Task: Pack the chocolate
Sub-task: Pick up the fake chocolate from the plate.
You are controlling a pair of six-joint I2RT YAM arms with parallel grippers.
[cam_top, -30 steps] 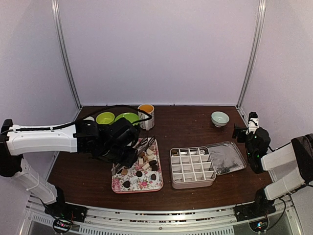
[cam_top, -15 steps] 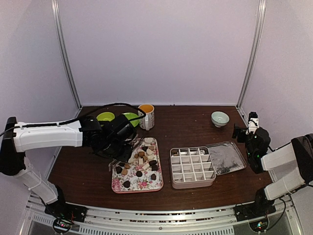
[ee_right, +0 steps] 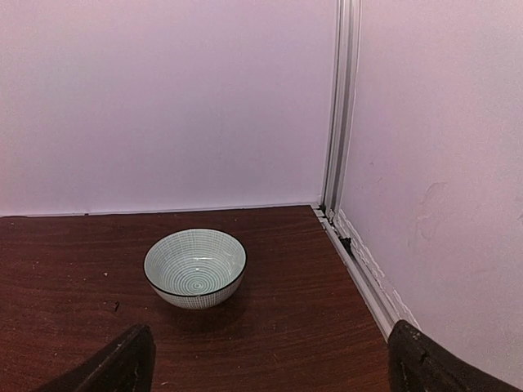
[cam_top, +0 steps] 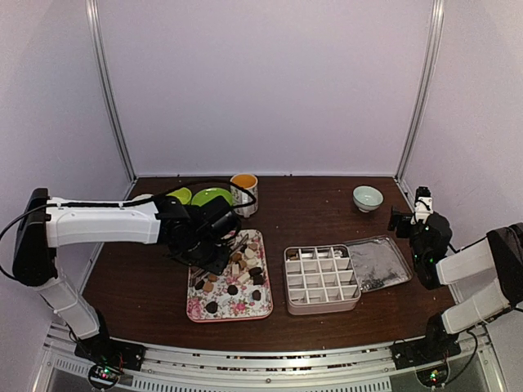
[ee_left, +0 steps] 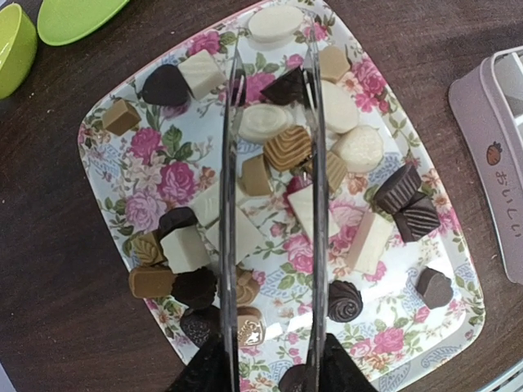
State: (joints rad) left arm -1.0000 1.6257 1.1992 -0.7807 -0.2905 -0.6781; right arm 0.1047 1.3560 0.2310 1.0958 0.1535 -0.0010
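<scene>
left gripper (ee_left: 274, 371) is clamped on the handle end of metal tongs (ee_left: 316, 163). its black fingers (ee_left: 211, 369) sit on the outside of the two blades. the blades stand apart and run out over the floral tray (ee_left: 105, 163). in the wrist view a white oval, a tan ridged piece and a tan block show between the blades. can't tell if the tips touch any of them.

chocolates (ee_left: 288, 147) are mostly spread on the tray: dark, tan and white, round and blocky, some touching each other. in the top view the left gripper (cam_top: 214, 245) is over the tray's far left part.

divided box (cam_top: 323, 309) sits just right of the tray, with a silvery lid (cam_top: 377, 263) lying flat against its right side. green bowls (cam_top: 211, 196) and a cup (cam_top: 244, 193) are behind the tray.

right gripper (ee_right: 274, 347) is spread wide with nothing in it, held off at the right edge of the table and facing a small striped bowl (ee_right: 195, 266) near the back right corner, well apart from the box.
</scene>
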